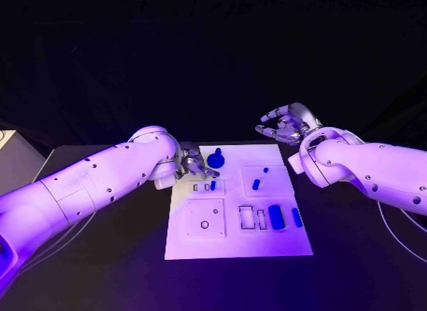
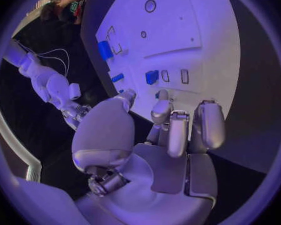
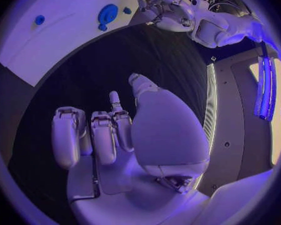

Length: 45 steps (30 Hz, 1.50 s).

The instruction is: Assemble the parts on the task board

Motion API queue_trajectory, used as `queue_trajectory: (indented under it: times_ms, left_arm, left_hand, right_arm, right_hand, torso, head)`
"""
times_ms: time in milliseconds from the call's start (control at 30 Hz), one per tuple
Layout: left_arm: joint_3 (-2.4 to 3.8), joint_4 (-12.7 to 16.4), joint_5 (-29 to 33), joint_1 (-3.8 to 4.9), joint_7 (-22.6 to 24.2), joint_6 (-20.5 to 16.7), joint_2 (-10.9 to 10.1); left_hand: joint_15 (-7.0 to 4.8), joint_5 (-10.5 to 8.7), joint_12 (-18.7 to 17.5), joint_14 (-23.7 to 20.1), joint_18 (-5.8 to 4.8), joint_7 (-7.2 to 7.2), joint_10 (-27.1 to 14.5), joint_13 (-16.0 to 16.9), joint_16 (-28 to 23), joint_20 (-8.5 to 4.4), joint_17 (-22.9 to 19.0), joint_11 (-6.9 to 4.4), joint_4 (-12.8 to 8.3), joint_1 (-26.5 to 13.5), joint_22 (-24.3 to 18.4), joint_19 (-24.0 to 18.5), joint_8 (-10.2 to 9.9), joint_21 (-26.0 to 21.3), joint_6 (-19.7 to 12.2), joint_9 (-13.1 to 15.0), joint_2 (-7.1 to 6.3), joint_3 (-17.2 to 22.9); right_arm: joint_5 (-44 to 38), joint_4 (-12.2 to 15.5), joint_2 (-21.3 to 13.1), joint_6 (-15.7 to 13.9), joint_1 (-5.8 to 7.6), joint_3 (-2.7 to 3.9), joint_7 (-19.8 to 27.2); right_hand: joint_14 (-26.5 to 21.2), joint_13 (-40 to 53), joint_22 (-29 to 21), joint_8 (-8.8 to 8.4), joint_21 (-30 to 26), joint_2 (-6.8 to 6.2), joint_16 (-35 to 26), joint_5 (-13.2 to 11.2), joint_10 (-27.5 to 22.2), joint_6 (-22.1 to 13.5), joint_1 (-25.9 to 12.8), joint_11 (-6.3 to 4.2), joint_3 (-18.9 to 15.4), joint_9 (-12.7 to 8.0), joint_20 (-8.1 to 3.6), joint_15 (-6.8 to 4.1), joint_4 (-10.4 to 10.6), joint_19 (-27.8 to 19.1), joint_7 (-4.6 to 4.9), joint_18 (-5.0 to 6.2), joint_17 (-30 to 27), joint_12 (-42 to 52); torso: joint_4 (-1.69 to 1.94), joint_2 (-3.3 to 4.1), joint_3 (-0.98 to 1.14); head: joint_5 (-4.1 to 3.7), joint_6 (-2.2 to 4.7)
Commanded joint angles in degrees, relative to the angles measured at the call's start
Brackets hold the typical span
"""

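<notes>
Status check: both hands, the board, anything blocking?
Left hand empty, fingers at the task board's left edge near the small blue part. Right hand empty, raised beyond the board's far right corner. Nothing in the way.

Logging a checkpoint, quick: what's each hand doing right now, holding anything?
Left hand: open, holding nothing, fingers apart at the board's far left edge.
Right hand: open, empty, fingers loosely curled, raised beyond the board.
</notes>
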Motion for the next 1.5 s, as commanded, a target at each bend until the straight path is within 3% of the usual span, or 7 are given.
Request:
queue_trajectory:
  times_ms: [33, 233, 500, 800, 967, 1500]
  left_arm:
    - [-0.01, -0.17, -1.39, 0.16, -0.74, 3.66, 0.45]
    - [-0.10, -0.81, -1.40, 0.18, -0.81, 4.88, 1.07]
    - [-0.31, -1.57, -1.12, 0.18, -0.83, 5.70, 2.09]
    - [-0.80, -2.19, -1.20, 0.15, -0.85, 6.15, 2.61]
    - [-0.94, -2.22, -0.99, 0.14, -0.77, 5.96, 2.79]
    - [-1.18, -2.62, 0.03, 0.13, -0.41, 5.56, 3.39]
  left_hand:
    - [-0.24, -0.22, 0.18, 5.02, -0.33, -0.09, 0.31, -0.08, 0.17, 0.07, 12.43, -0.10, -0.16, 0.17, 0.12, 0.40, -0.19, 0.37, -0.13, 0.15, 0.84, -0.20]
    - [-0.23, -0.20, 0.03, 5.01, -0.34, -0.06, 0.14, -0.25, 0.15, 0.10, 12.41, -0.10, -0.24, 2.08, 0.24, 0.35, -0.41, 0.47, -0.10, 0.27, 2.14, 0.77]
    - [-0.23, -0.21, 0.05, 5.07, -0.39, -0.07, 0.15, -0.22, 0.23, 0.11, 12.57, -0.09, -0.24, 2.27, 0.46, 0.47, -0.42, 0.57, -0.07, 0.29, 2.20, 0.92]
    - [-0.30, -0.20, 0.24, 5.10, -0.43, -0.23, 0.32, 0.08, 0.27, 0.16, 12.66, -0.22, -0.24, 3.26, 0.74, 0.55, -0.07, 0.74, 0.36, 0.57, 2.18, 1.94]
    - [-0.33, -0.20, 0.21, 5.10, -0.44, -0.29, 0.29, 0.04, 0.26, 0.16, 12.64, -0.26, -0.19, 3.31, 0.79, 0.56, 0.15, 0.78, 0.60, 0.70, 2.16, 2.21]
    - [-0.43, -0.19, -0.29, 5.02, -0.36, -0.42, -0.27, -0.70, 0.15, 0.12, 12.45, -0.39, -0.28, 3.90, 0.53, 0.28, 0.61, 0.69, 0.76, 1.04, 2.55, 3.84]
  right_arm:
    - [-0.29, -0.05, 0.12, 1.15, 0.04, 0.03, -0.11]
    - [-0.42, -0.10, 0.21, 1.34, 0.05, 0.03, -0.42]
    - [-0.51, -0.23, 0.51, 1.55, 0.05, 0.03, -0.71]
    - [-0.78, -0.32, 0.86, 1.71, 0.05, 0.03, -1.03]
    - [-0.92, -0.31, 0.98, 1.77, 0.05, 0.03, -1.19]
    - [-1.15, -0.52, 1.33, 2.33, 0.05, 0.03, -1.87]
  right_hand:
    - [6.04, 10.29, 7.49, -0.02, -0.22, 0.28, 0.16, 0.45, 0.66, -0.29, -0.48, -0.04, 0.40, -0.04, -0.09, 0.04, -0.08, 3.40, 0.11, -0.11, 14.92, 0.24]
    - [6.03, 10.28, 7.39, -0.02, -0.32, 0.28, 0.14, 0.54, 0.65, -0.31, -0.50, -0.04, 0.43, -0.05, -0.09, 0.04, -0.07, 3.37, 0.12, -0.08, 14.88, 0.23]
    - [6.04, 10.29, 7.36, -0.03, -0.35, 0.26, 0.17, 0.60, 0.67, -0.33, -0.53, -0.04, 0.45, -0.05, -0.09, 0.04, -0.07, 3.36, 0.12, -0.08, 14.94, 0.25]
    - [6.05, 10.41, 7.46, -0.04, -0.25, 0.27, 0.19, 0.69, 0.80, -0.35, -0.58, -0.03, 0.49, -0.06, -0.09, 0.05, -0.06, 3.39, 0.13, -0.10, 14.99, 0.37]
    - [6.05, 10.41, 7.46, -0.04, -0.25, 0.27, 0.19, 0.69, 0.80, -0.35, -0.58, -0.03, 0.49, -0.06, -0.09, 0.05, -0.06, 3.39, 0.13, -0.10, 14.99, 0.37]
    - [6.07, 10.57, 7.50, -0.02, -0.21, 0.26, 0.23, 0.72, 0.99, -0.34, -0.70, -0.02, 0.56, -0.06, -0.08, 0.06, -0.04, 3.41, 0.13, -0.11, 15.07, 0.55]
  torso:
    - [0.14, 0.03, -0.13]
    - [0.18, 0.16, -0.22]
    - [0.20, 0.26, -0.20]
    - [0.29, 0.24, -0.26]
    - [0.34, 0.21, -0.14]
    - [0.47, 0.27, -0.10]
  head:
    - [-0.09, -0.22]
    - [-0.23, -0.39]
    - [-0.41, -0.06]
    - [-0.69, -0.58]
    - [-0.73, -0.55]
    - [-0.77, -0.77]
